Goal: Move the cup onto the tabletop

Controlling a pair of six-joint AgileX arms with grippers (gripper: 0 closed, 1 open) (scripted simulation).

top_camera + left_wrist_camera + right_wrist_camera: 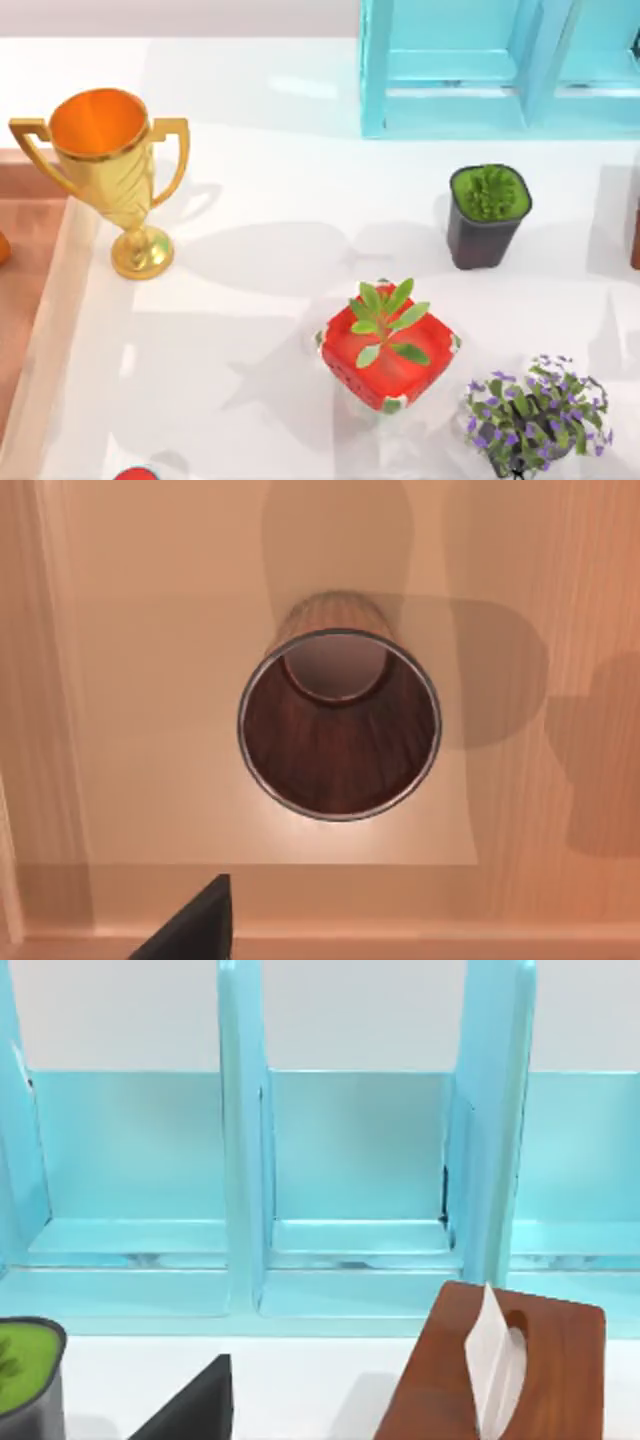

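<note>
- cup (338,725) seen straight down from left wrist view: upright, mouth open, dark reddish-brown inside, ribbed side just showing at rim edge
- cup stands on a pale tan wooden surface (150,680), not on the white worktop (270,330)
- left hand (195,925): one dark finger tip at edge of left wrist view, apart from the cup, not touching; cannot tell if fingers are apart or together
- right hand (195,1400): one dark finger tip in right wrist view, facing the blue shelf unit (350,1190); spread cannot be told either
- top view, white worktop: gold trophy (105,170) upright at left, near the reddish-brown wooden surface (25,260) beyond the worktop's pale edge strip
- dark square pot with green plant (487,215) at right, in front of the blue shelf unit
- red pot with leafy plant (388,345) near centre; purple-flowered plant (535,415) just to its right
- right wrist view also has a brown wooden tissue box (500,1365) with a white sheet sticking up
</note>
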